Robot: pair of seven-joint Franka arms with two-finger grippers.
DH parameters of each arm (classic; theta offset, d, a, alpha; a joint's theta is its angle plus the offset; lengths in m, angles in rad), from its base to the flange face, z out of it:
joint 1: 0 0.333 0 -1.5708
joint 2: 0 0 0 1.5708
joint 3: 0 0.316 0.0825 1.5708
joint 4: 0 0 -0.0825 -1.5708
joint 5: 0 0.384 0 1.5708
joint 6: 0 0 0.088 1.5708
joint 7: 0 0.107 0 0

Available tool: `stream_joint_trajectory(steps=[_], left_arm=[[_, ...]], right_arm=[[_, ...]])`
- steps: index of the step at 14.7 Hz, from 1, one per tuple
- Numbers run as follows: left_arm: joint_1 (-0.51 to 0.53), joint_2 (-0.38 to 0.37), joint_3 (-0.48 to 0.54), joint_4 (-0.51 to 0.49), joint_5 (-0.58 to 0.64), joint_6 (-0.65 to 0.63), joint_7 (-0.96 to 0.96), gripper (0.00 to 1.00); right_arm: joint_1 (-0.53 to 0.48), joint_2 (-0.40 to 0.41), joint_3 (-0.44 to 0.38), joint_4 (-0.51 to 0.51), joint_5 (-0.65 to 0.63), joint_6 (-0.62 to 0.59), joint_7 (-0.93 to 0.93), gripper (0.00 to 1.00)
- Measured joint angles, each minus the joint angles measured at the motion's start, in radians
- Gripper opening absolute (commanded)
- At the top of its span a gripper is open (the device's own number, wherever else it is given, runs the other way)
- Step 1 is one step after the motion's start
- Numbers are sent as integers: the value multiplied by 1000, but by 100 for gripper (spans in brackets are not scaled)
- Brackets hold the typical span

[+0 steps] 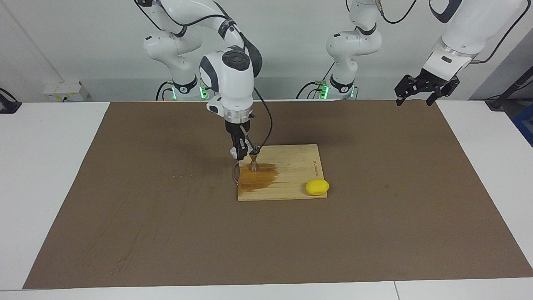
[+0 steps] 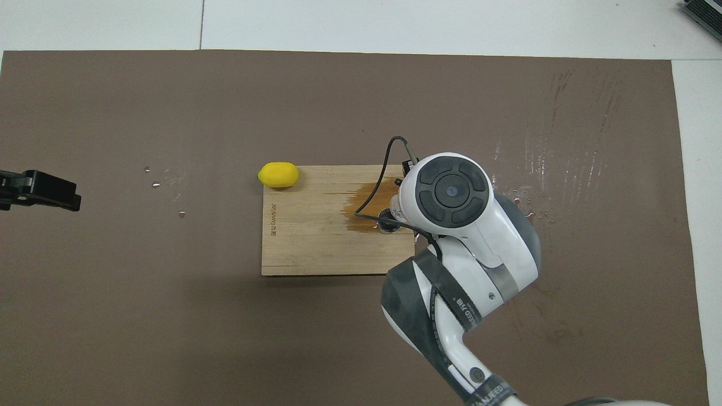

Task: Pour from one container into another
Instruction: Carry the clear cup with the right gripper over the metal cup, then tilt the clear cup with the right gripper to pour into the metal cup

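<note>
The silver hourglass jigger [image 1: 254,163] stands on the wooden board [image 1: 295,166], at the board's end toward the right arm, on a dark wet patch [image 1: 260,179]. It shows as a dark round mouth from overhead [image 2: 388,223]. My right gripper [image 1: 241,157] points straight down, close beside the jigger. The clear cup [image 1: 236,174] shows only as a faint outline just under that gripper at the board's edge. From overhead the right wrist [image 2: 451,192] hides the gripper and most of the cup. My left gripper [image 1: 421,92] waits open and empty, high over the mat's edge.
A yellow lemon [image 1: 317,186] lies at the board's corner toward the left arm, farther from the robots than the jigger. It also shows from overhead [image 2: 278,174]. A brown mat [image 1: 166,208] covers the table, with a few water drops [image 2: 181,213].
</note>
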Motion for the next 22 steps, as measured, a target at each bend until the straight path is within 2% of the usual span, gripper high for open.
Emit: stream_joint_trajectory(steps=[14, 22], left_arm=[[0, 0, 0, 0, 0, 0, 0, 100], [0, 0, 0, 0, 0, 0, 0, 100]], right_arm=[[76, -3, 2, 8, -248, -41, 6, 0], [90, -5, 2, 8, -219, -44, 11, 0]])
